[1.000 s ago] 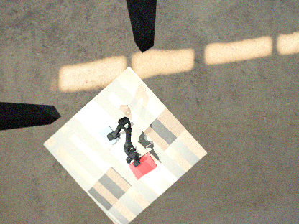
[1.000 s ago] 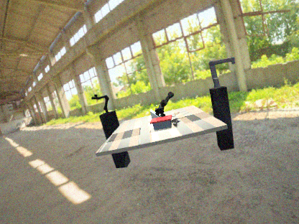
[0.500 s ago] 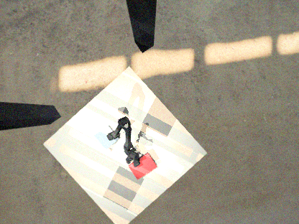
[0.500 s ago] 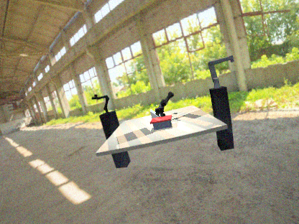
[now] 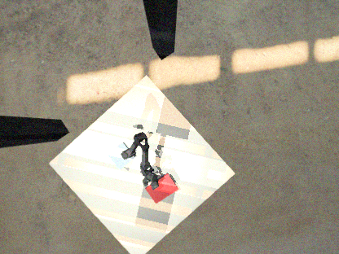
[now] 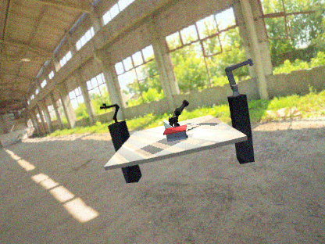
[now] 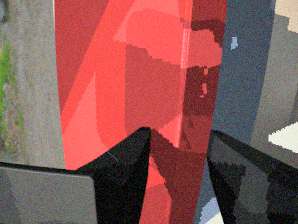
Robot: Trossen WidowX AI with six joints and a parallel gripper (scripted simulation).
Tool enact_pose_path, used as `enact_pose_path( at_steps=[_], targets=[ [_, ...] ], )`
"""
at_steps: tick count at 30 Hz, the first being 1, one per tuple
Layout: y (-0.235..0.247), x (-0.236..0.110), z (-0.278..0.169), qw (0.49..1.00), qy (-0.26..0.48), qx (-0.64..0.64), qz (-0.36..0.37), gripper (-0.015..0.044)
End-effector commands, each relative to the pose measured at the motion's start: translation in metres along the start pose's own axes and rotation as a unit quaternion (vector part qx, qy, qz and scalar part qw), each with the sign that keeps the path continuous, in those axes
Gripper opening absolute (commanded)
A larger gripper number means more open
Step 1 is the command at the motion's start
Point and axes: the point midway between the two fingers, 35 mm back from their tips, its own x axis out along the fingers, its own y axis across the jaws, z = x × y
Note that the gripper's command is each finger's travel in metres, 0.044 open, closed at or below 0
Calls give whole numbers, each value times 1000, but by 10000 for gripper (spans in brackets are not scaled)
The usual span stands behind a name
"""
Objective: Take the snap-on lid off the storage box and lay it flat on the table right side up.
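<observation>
Gripping the edge of the red lid (image 7: 160, 63), the gripper (image 7: 174, 163) has its two dark fingers clamped on either side of a thin red rim, jaws narrow with the lid's edge between them. In the wrist view the lid fills the upper middle of the frame, a raised panel showing on its face, and a blue-grey strip of the storage box (image 7: 240, 76) runs down its right side, touching the lid's darker edge.

From the top camera, the lid (image 5: 163, 188) sits just below the centre of the frame, over the lower right part of the striped table (image 5: 90, 195), which lies as a diamond in the picture. The arm (image 5: 143, 156) reaches from the table's middle down to the lid's upper left corner.

In the exterior view the lid (image 6: 175, 130) is on top of the blue box (image 6: 176, 136) near the table's middle, and whether it is lifted clear of the box I cannot tell. Two black posts (image 6: 241, 125) stand at the table's left and right, each carrying a small mount on top.
</observation>
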Motion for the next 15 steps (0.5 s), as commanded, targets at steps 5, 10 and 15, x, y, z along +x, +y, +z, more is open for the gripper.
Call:
enact_pose_path(
  at_steps=[5, 10, 15],
  targets=[
    [3, -2, 0, 1000, 0, -2, 2, 0],
    [4, -3, 0, 1000, 0, -2, 2, 0],
    [4, -4, 0, 1000, 0, -2, 2, 0]
  ],
)
